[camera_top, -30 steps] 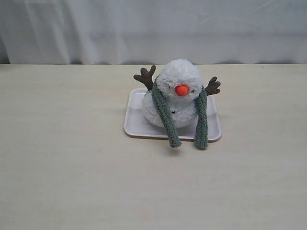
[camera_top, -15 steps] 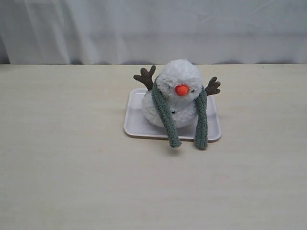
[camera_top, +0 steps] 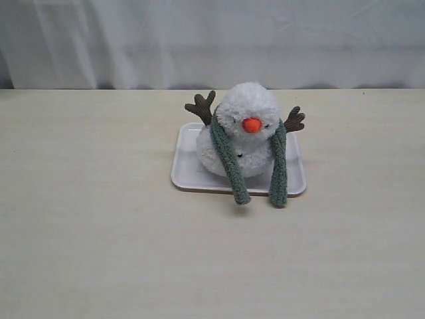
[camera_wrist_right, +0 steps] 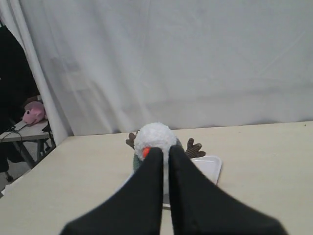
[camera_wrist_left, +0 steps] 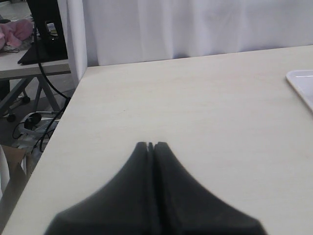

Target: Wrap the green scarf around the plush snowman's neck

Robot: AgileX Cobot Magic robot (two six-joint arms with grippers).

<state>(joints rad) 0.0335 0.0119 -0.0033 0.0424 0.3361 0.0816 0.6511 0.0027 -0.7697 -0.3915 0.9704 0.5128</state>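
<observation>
A white pleated curtain (camera_top: 199, 40) hangs behind a broad pale beige wood-grain table (camera_top: 99, 232). Near the table's far edge lies a white rectangular plastic tray (camera_top: 186, 173). On it sits the fluffy white two-ball plush snowman (camera_top: 246, 103), leaning a little, with brown twig arms (camera_top: 201, 106) raised at both sides. The grey-green knitted scarf (camera_top: 229, 163) passes behind the snowman's neck, and its two ends hang down the front, uncrossed and apart, reaching over the tray's near rim onto the table. The black left gripper (camera_wrist_left: 150, 145) hovers over bare table with its jaws pressed together, empty. The black right gripper (camera_wrist_right: 165, 149) is likewise closed on nothing, pointing at the snowman from a distance. A small orange carrot nose (camera_top: 251, 124) pokes out between the scarf ends.
</observation>
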